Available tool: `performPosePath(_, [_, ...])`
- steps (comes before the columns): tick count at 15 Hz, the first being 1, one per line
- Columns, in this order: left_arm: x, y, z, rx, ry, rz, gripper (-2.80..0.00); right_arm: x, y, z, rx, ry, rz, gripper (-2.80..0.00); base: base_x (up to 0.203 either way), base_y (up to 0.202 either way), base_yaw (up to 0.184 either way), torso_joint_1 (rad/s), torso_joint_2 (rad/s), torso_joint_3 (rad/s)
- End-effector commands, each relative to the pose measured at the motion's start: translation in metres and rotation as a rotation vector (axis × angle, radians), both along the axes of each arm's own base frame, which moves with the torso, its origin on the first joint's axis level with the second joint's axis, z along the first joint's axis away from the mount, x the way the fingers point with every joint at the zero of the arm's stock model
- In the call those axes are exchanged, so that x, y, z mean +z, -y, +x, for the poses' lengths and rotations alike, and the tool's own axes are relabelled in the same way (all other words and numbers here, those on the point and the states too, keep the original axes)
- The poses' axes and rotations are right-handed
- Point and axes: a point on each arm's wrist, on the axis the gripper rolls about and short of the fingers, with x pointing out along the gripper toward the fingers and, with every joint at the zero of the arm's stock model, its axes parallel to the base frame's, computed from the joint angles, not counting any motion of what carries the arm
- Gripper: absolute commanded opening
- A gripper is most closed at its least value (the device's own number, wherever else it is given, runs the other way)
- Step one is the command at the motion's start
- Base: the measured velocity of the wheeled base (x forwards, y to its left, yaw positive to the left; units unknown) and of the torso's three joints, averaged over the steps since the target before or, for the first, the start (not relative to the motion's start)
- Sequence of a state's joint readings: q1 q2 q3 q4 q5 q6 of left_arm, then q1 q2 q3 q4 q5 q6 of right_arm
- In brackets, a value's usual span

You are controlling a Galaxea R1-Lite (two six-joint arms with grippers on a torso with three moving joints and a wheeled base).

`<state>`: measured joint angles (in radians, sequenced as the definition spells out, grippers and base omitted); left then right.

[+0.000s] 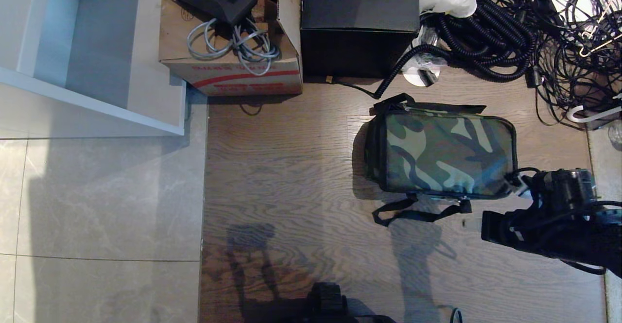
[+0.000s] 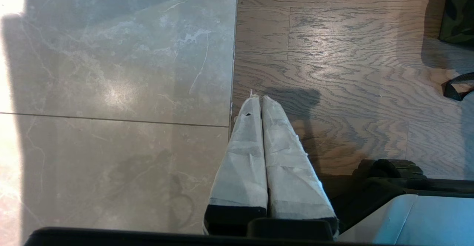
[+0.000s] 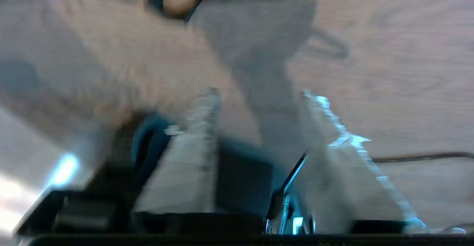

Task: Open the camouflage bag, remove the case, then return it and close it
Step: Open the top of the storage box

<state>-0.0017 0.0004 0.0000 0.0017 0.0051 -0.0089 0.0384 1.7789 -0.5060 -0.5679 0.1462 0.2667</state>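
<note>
I see the camouflage bag (image 1: 444,153) zipped closed on the wood floor (image 1: 291,167), in front of a black box (image 1: 359,22) and a cardboard box (image 1: 233,65). My right gripper (image 3: 259,101) sits by the bag's right end, fingers parted, holding nothing. My left gripper (image 2: 261,101) is parked low, fingers pressed together.

Right arm (image 1: 559,221): black, blocky housings, thin black cables looped over it.
Left fingers (image 2: 285,172): white wrap, frayed edges, black bases.
Right fingers (image 3: 333,164): white wrap, blurred.
</note>
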Motion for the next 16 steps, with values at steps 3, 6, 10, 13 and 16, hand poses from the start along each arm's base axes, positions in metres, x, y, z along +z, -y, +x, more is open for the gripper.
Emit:
performPosePath(3, [0.000,0.000,0.000,0.001,0.001,0.000,-2.80,-0.027,-0.009,0.016,0.056,0.003,0.024,0.00,0.000,0.000,0.000,0.000,0.00,0.000])
performPosePath(6, [0.000,0.000,0.000,0.001,0.001,0.000,-2.80,-0.040,-0.010,0.032,0.052,0.127,0.029,0.00,0.000,0.000,0.000,0.000,0.00,0.000])
performPosePath(10, [0.000,0.000,0.000,0.001,0.001,0.000,-2.80,-0.047,-0.009,0.051,-0.001,0.256,-0.009,0.00,0.000,0.000,0.000,0.000,0.00,0.000])
performPosePath(13, [0.000,0.000,0.000,0.000,0.001,0.000,-2.80,-0.046,-0.010,0.058,-0.005,0.319,-0.011,0.00,0.000,0.000,0.000,0.000,0.00,0.000])
performPosePath(16, [0.000,0.000,0.000,0.000,0.001,0.000,-2.80,-0.047,-0.010,0.060,-0.008,0.325,-0.002,0.00,0.000,0.000,0.000,0.000,0.00,0.000])
